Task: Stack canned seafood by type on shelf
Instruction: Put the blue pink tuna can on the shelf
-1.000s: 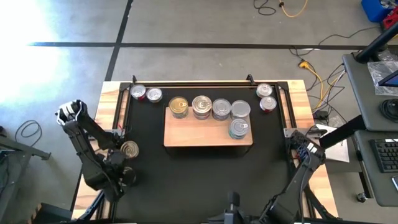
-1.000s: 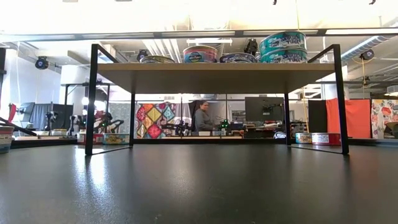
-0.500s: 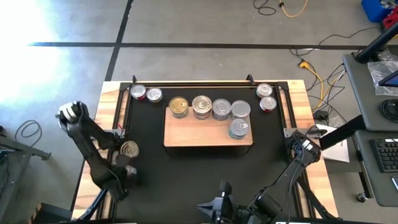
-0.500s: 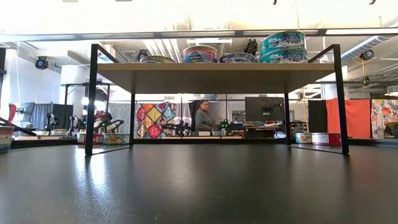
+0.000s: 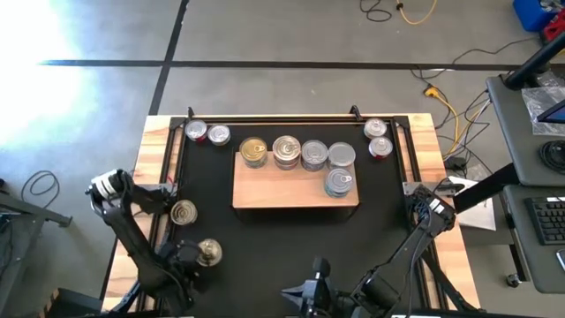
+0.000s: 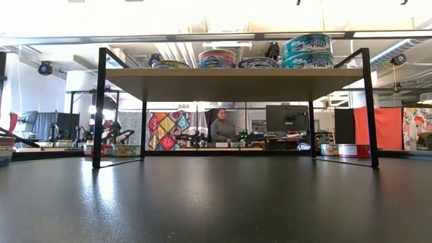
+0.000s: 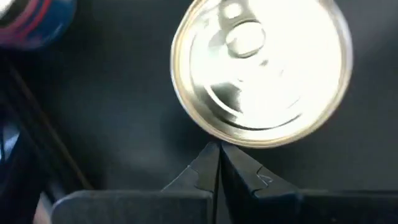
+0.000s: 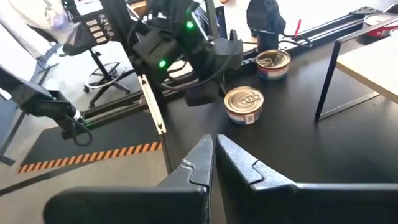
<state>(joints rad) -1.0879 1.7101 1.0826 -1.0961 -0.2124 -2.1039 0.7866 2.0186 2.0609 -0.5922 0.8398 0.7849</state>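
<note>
A gold-lidded tin of the canned seafood stands on the black mat at the near left. My left gripper is shut and points steeply down just left of it. In the left wrist view the shut gripper ends at the tin's rim. A second tin stands a little farther back. The shelf holds several tins along its far edge, and one of them sits nearer. My right gripper hangs shut over the near edge, holding nothing. My left gripper's shut fingertips stand at the near rim of the gold-lidded tin, coming from above and slanting. I cannot tell whether they touch it. The tin stands upright on the mat.
Two tins stand at the mat's far left corner and two more at the far right. The shelf is a raised board on black legs. Bare mat lies between the shelf and the near edge.
My left gripper has moved toward the table's near edge and down, tipping more steeply downward. The gold-lidded tin, partly hidden in the earlier high views, now shows just right of it. My right gripper shifted a little toward the table's left, then kept still.
</note>
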